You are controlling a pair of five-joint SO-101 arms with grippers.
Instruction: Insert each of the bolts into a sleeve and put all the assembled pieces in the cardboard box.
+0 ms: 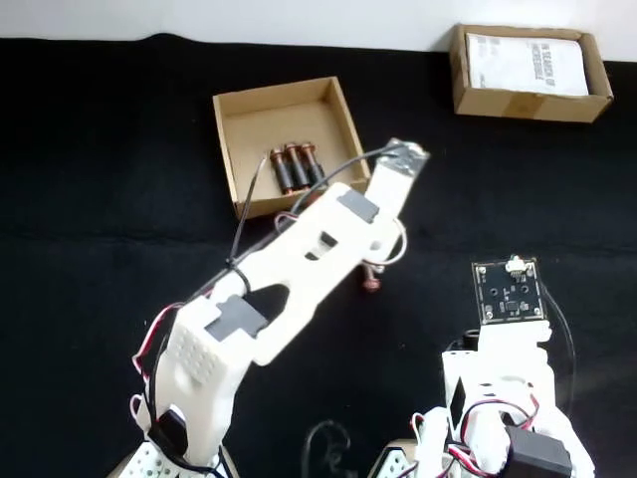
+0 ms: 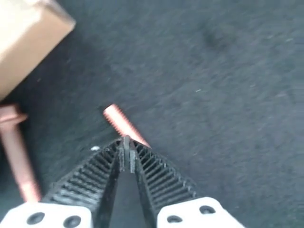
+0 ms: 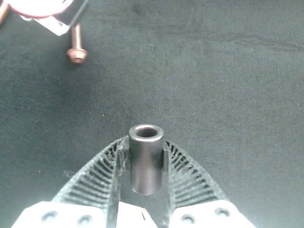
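This looks like a small robotics lab or hobby bench. A desk (image 1: 90, 149) draped in black cloth stands against a plain white wall (image 1: 249, 18), and a white printed arm (image 1: 299, 264) and a second arm (image 1: 508, 388) at its near edge show bare servos and loose wiring (image 1: 149, 344). A bare camera circuit board (image 1: 511, 292) tops one arm, and a plain cardboard box (image 1: 274, 100) and another box (image 1: 528, 105) serve as bins toward the far edge.

The left arm (image 1: 318, 249) slants across the table (image 1: 80, 299) in front of the cardboard box (image 1: 225, 149), barring its near side, and the left gripper (image 2: 127, 143), closed and empty, hangs beside the box's corner. Bare table toward the right arm (image 1: 503, 388) leaves passage open
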